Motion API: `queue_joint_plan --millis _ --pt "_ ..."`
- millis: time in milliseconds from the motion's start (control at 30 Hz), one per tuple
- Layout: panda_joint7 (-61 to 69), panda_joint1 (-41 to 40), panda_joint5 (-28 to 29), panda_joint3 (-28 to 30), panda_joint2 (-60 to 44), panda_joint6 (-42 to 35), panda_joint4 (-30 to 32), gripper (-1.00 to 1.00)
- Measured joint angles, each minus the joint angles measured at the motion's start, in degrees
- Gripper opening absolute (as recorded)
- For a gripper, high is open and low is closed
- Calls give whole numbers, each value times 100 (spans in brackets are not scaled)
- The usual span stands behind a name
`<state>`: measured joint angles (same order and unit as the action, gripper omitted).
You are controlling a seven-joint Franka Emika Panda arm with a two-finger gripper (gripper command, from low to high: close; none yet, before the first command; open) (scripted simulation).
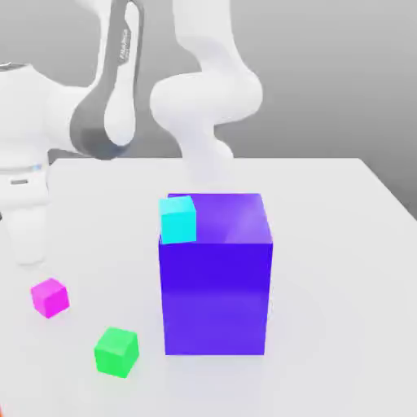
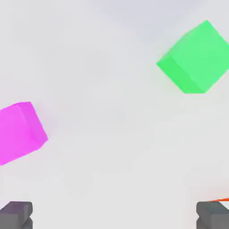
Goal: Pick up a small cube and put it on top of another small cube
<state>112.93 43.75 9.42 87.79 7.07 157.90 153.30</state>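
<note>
**Exterior view: open pincer nearing the magenta cube**

Hand view is showing the gripper (image 2: pixel 114 214) with its dark fingertips (image 2: pixel 15 214) spread wide, gripping nothing. The magenta cube (image 1: pixel 50 297) is sitting on the white table (image 1: pixel 326 204), off to one side of the open jaws, not between them. The green cube (image 1: pixel 116 352) is lying near the magenta cube, apart from it. To the right of the magenta cube in the exterior view, a big purple-blue block (image 1: pixel 216 285) is carrying a cyan cube (image 1: pixel 177 220).

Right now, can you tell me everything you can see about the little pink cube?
The pink cube is small, plain and bright magenta, smooth and matte-looking, with sharp edges and no markings. It sits flat on the white table, turned slightly, so two sides and its top show. Nothing touches it: the green cube lies apart from it, nearer the exterior view's bottom, and the open gripper holds nothing.
</note>
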Motion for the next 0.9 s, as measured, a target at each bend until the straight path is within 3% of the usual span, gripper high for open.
queue_joint_plan --millis 133,333,567,600,800,900 --pt "270 1155 972 1619 253 56 81 0" --pt "564 1935 2477 3108 694 43 127 0" --pt "-890 3566 4664 5202 1730 325 -344 0" --pt "-1107 3734 4935 5419 1882 375 -414 -100" --pt "-1211 3820 5066 5530 1956 394 -449 -100" --pt "-857 3499 4629 5129 1704 295 -331 -100"
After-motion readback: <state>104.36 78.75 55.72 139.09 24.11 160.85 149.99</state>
